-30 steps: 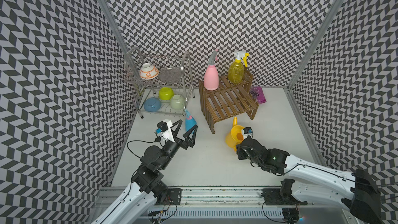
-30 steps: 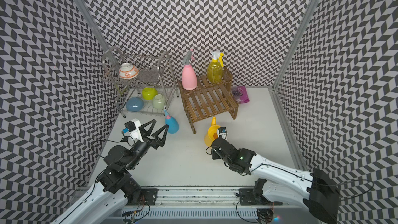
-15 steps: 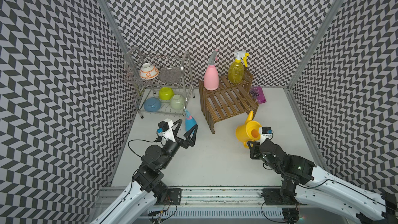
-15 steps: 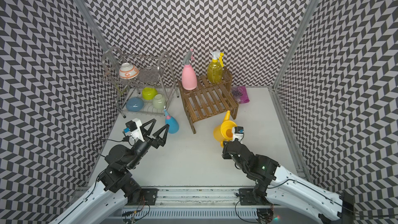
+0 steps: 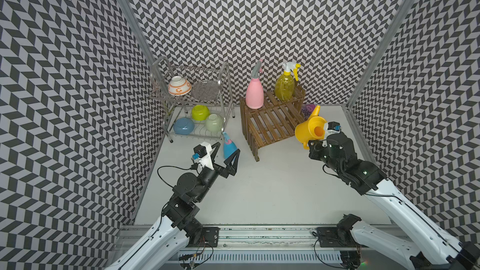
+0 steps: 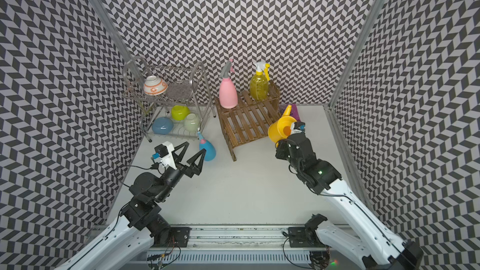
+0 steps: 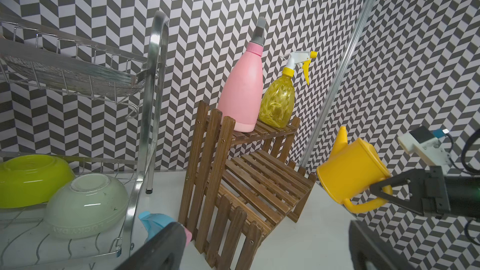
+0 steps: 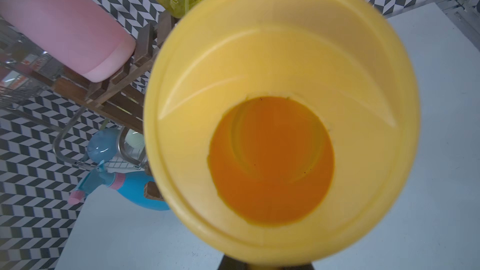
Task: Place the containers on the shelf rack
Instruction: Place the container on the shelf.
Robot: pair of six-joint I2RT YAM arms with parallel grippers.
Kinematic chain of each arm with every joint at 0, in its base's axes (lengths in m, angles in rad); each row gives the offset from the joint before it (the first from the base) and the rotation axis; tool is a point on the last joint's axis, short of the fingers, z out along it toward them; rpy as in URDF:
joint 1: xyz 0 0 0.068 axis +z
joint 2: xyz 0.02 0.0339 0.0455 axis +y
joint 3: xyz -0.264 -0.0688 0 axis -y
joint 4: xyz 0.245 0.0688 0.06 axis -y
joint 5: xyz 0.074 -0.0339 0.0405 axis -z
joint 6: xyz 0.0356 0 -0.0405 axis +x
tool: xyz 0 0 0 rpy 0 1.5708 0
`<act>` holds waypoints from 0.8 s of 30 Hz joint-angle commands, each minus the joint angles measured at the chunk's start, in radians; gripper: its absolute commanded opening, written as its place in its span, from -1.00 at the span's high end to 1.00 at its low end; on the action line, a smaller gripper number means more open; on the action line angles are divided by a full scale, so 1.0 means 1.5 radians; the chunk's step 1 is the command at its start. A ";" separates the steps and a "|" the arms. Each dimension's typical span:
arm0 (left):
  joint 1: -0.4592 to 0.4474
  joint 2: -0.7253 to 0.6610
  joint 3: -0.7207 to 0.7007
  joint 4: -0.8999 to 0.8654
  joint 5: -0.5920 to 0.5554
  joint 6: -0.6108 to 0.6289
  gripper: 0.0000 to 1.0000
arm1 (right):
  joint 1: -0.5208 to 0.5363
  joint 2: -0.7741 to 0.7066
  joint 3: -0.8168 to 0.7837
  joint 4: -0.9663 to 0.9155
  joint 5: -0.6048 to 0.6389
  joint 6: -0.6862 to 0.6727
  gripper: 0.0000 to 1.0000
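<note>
Overhead, the carry: the yellow watering can (image 5: pixel 310 131) hangs in the air just beside the right end of the shelf rack (image 5: pixel 270 125), its handle pinched in the pressed-together jaws of the right gripper (image 5: pixel 313 143)
Overhead, the bearing: in both top views the rack's bare lower step lies to the left of the can and a little below it; the spout-to-handle line runs from the back wall towards the robot; the right arm is much the nearer
Overhead, already shelved: the pink spray bottle (image 5: pixel 254 94) and the yellow trigger sprayer (image 5: pixel 285 88) stand upright on the upper step
Overhead, still waiting: the blue spray bottle (image 6: pixel 207 150) stands upright on the table (image 5: pixel 272 190) off the rack's left front corner; the left gripper (image 6: pixel 194 148) hovers just short of it, jaws spread wide and empty
Left wrist: the can (image 7: pixel 350 170) is clear of the table and tilted, spout up, base turned towards the lower slats; it looks due for levelling and a sideways move onto them; the wire dish rack (image 7: pixel 153 100) stands at the other side
Right wrist: the can's open top (image 8: pixel 280 74) fills the frame and hides the jaws
Against a second ago: the can was low in front of the rack; it has since risen and swung right and back, alongside the lower step; the left arm and the blue bottle have not moved
</note>
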 commanded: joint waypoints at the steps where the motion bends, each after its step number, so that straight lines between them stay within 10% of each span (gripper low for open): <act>1: 0.004 0.000 0.017 0.023 -0.009 0.032 -1.00 | -0.024 0.052 0.064 0.054 -0.057 -0.067 1.00; 24: 0.013 0.065 0.049 0.065 0.000 0.134 -1.00 | -0.046 0.249 0.205 0.048 -0.008 -0.140 1.00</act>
